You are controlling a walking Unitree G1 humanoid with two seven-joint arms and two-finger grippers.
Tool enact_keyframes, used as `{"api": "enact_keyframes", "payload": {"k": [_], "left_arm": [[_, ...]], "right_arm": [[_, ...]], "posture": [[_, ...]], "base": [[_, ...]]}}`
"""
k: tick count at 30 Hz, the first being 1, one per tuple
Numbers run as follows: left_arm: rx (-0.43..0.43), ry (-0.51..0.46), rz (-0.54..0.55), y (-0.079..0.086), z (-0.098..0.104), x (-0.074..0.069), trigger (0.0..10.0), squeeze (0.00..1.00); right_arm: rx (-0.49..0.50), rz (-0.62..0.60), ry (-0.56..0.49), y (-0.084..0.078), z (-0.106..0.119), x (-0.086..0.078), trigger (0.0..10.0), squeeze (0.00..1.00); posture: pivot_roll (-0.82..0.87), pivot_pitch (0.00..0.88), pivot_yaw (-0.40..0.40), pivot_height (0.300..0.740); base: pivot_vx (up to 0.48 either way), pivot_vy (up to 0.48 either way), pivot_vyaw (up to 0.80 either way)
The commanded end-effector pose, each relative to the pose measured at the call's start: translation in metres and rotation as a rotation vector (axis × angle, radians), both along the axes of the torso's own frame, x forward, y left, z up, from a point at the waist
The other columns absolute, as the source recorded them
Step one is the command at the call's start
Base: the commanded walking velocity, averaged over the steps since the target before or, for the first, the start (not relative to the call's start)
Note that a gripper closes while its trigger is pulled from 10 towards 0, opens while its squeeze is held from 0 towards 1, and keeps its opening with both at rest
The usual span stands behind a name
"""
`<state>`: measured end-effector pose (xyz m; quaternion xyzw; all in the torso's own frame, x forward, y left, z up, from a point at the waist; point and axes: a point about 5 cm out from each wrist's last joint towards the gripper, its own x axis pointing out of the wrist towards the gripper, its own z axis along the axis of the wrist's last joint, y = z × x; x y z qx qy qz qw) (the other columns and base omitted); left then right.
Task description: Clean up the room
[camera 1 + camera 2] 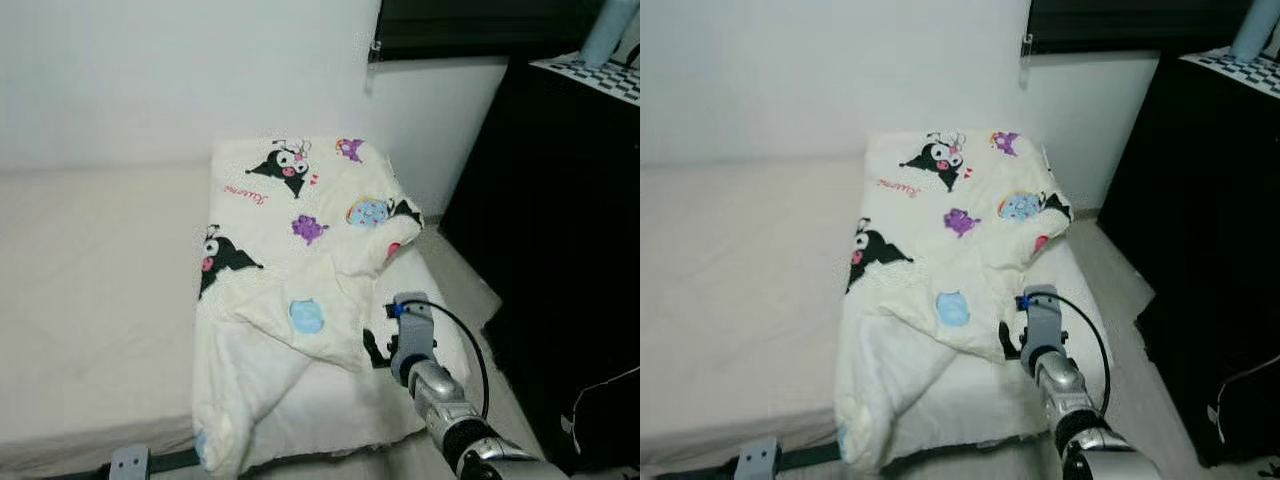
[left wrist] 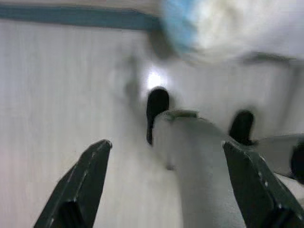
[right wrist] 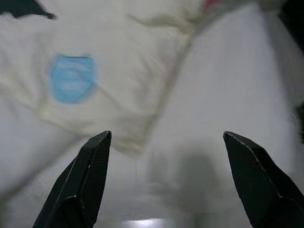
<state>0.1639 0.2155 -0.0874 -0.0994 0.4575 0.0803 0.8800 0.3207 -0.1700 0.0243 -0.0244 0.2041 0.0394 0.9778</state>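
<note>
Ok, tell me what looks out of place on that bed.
The cartoon-print blanket lies rumpled on the bed's right side, one corner flopped over the near edge. The right gripper, fingers open, hovers beside its folded corner.

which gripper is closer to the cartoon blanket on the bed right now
Right. The right gripper reaches over the bed with open fingers at the folded edge of the cartoon blanket. The left gripper hangs low over the floor, below the blanket's overhanging corner, also open.
</note>
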Motion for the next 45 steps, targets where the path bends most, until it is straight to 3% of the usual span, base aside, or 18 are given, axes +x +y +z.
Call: {"api": "enact_keyframes", "payload": {"k": [1, 9, 15, 19, 23, 32, 37, 41, 45], "left_arm": [[0.009, 0.024, -0.006, -0.004, -0.002, -0.002, 10.0, 0.0], [-0.003, 0.04, -0.01, -0.018, -0.007, -0.007, 10.0, 0.0], [-0.006, 0.044, -0.007, -0.018, -0.008, -0.011, 10.0, 0.0], [-0.011, 0.043, -0.004, -0.015, -0.008, -0.014, 10.0, 0.0], [-0.017, 0.043, -0.003, 0.005, -0.008, -0.025, 10.0, 0.0], [-0.028, 0.046, 0.029, 0.013, -0.008, -0.029, 10.0, 0.0], [-0.044, 0.054, 0.021, 0.001, -0.01, -0.029, 10.0, 0.0], [-0.063, 0.057, 0.007, -0.019, -0.013, -0.026, 10.0, 0.0], [-0.068, 0.057, 0.003, -0.026, -0.014, -0.025, 10.0, 0.0]], "right_arm": [[-0.001, 0.012, 0.002, 0.004, 0.0, 0.001, 10.0, 0.0], [-0.012, 0.004, -0.002, 0.001, 0.001, 0.001, 10.0, 0.0], [-0.026, -0.004, -0.005, -0.003, 0.003, 0.003, 10.0, 0.0], [-0.034, -0.014, -0.008, -0.005, 0.005, 0.004, 10.0, 0.0], [-0.046, -0.091, -0.023, -0.015, 0.01, 0.007, 10.0, 0.0], [-0.068, -0.162, -0.004, -0.025, 0.009, 0.007, 10.0, 0.0], [-0.096, -0.211, 0.007, -0.033, 0.009, 0.005, 10.0, 0.0], [-0.105, -0.234, -0.004, -0.038, 0.013, 0.007, 10.0, 0.0], [-0.104, -0.238, -0.013, -0.039, 0.015, 0.008, 10.0, 0.0]], "posture": [[-0.11, 0.112, -0.012, 0.74], [-0.11, 0.116, -0.014, 0.74], [-0.11, 0.115, -0.018, 0.74], [-0.11, 0.114, -0.018, 0.74], [-0.11, 0.114, -0.019, 0.74], [-0.12, 0.115, -0.018, 0.74], [-0.11, 0.114, -0.018, 0.74], [-0.11, 0.117, -0.018, 0.74], [-0.12, 0.117, -0.02, 0.74]], "base": [[0.0, 0.0, 0.8], [0.0, 0.0, 0.8], [0.0, 0.0, 0.79], [0.0, 0.0, 0.79], [0.0, -0.222, 0.6], [0.0, -0.283, 0.0], [0.0, 0.0, 0.0], [0.0, 0.0, 0.0], [0.0, 0.0, 0.0]]}}
